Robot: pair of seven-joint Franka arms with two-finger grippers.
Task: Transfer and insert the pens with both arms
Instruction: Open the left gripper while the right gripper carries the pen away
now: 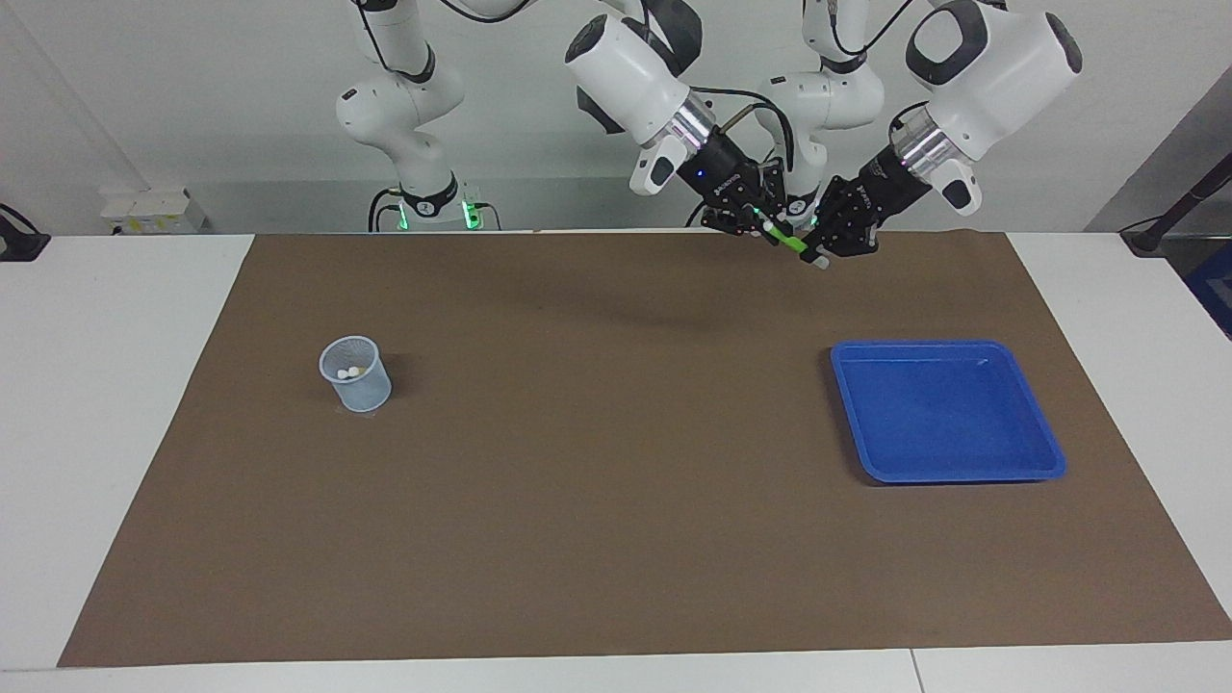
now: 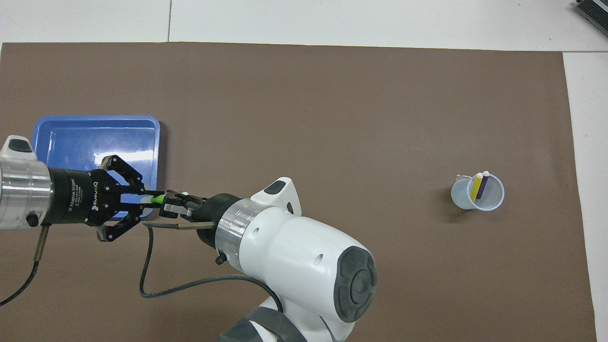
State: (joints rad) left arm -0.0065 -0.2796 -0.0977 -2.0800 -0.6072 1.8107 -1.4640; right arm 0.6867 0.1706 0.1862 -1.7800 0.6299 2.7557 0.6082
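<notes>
The green pen (image 1: pixel 793 242) (image 2: pixel 159 198) hangs in the air between both grippers, over the brown mat (image 1: pixel 597 462) at the left arm's end of the table. My left gripper (image 1: pixel 816 248) (image 2: pixel 146 197) is shut on one end of it. My right gripper (image 1: pixel 770 227) (image 2: pixel 172 209), reaching across, is shut on the other end, where a whitish cap peeks out. The yellow pen (image 2: pixel 475 186) and the purple pen (image 2: pixel 482 186) stand in a clear cup (image 1: pixel 355 374) (image 2: pixel 477 192) toward the right arm's end.
A blue tray (image 1: pixel 948 475) (image 2: pixel 95 118) lies on the mat farther from the robots than the two grippers. A black cable (image 2: pixel 147 266) loops under the right wrist. White table borders the mat.
</notes>
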